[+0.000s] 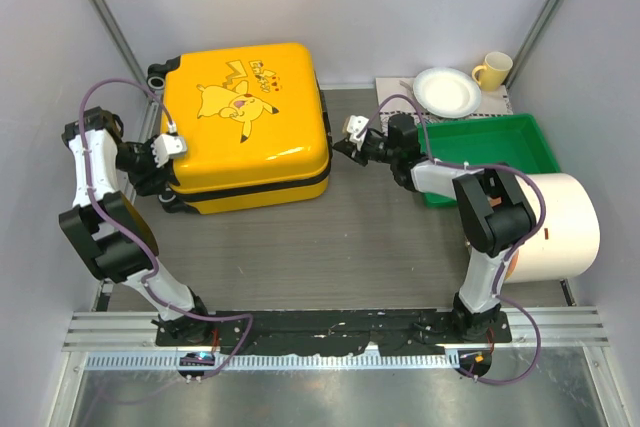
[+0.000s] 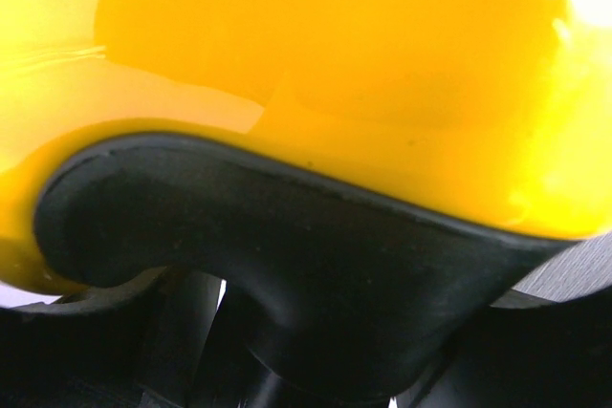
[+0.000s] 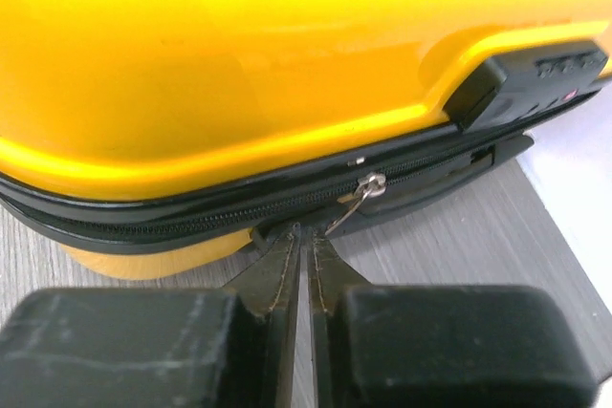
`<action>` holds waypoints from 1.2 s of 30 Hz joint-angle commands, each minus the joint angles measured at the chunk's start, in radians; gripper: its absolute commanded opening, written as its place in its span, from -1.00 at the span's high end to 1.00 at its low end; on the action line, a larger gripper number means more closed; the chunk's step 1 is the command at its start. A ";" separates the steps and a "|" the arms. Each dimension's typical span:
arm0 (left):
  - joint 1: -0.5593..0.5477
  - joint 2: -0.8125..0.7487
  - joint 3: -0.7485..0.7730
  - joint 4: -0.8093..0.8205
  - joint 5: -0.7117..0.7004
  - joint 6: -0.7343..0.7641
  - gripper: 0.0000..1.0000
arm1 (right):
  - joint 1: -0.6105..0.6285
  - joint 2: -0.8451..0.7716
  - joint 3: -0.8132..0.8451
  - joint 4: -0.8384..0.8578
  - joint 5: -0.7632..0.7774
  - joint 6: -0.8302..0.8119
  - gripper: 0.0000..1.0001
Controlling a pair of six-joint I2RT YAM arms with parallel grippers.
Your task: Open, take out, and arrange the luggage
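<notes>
Luggage (image 1: 245, 122) closed — right fingers (image 3: 124, 346) next to zipper pull (image 3: 287, 269); left fingers (image 1: 175, 144) against its side, spread over halfway

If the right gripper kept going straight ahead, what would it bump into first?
The yellow luggage. The right gripper, next to the zipper pull, points at the zipper band, so it would likely hit that first.

I see the luggage (image 1: 245, 127) as a smooth, glossy yellow hard plastic shell catching bright glare. Its black zipper band (image 3: 191, 217) looks matt, with a small shiny metal pull (image 3: 368, 188). The table (image 1: 330, 247) is matt grey with fine wood grain. The right end effector (image 3: 304, 236) has matt black, lightly scuffed fingers (image 3: 115, 351).
</notes>
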 commanded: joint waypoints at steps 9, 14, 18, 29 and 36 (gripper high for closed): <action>-0.006 0.028 -0.002 0.092 0.032 -0.111 1.00 | -0.015 0.095 0.090 0.143 0.053 0.112 0.17; -0.005 0.035 -0.003 0.092 0.029 -0.111 1.00 | -0.015 0.118 0.087 0.231 0.060 0.171 0.18; -0.005 0.036 -0.003 0.095 0.022 -0.108 1.00 | -0.015 0.115 0.058 0.308 0.034 0.213 0.17; -0.006 0.038 0.006 0.090 0.017 -0.103 1.00 | 0.003 0.146 0.071 0.285 0.036 0.185 0.25; -0.005 0.035 0.006 0.092 0.017 -0.102 1.00 | 0.009 0.180 0.111 0.276 0.033 0.181 0.31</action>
